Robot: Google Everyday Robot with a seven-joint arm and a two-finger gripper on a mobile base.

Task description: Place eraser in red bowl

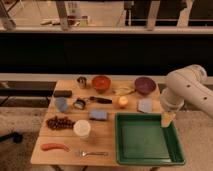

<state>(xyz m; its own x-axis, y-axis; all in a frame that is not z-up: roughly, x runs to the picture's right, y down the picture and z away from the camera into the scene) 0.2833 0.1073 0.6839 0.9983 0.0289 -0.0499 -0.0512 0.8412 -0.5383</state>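
Lying at the back left corner of the table (106,133), the eraser (62,93) is well apart from the red bowl (101,83) at the back edge, while the gripper (167,119), open or closed I cannot tell, hangs at the right edge over the green tray (145,144), so nothing is done yet
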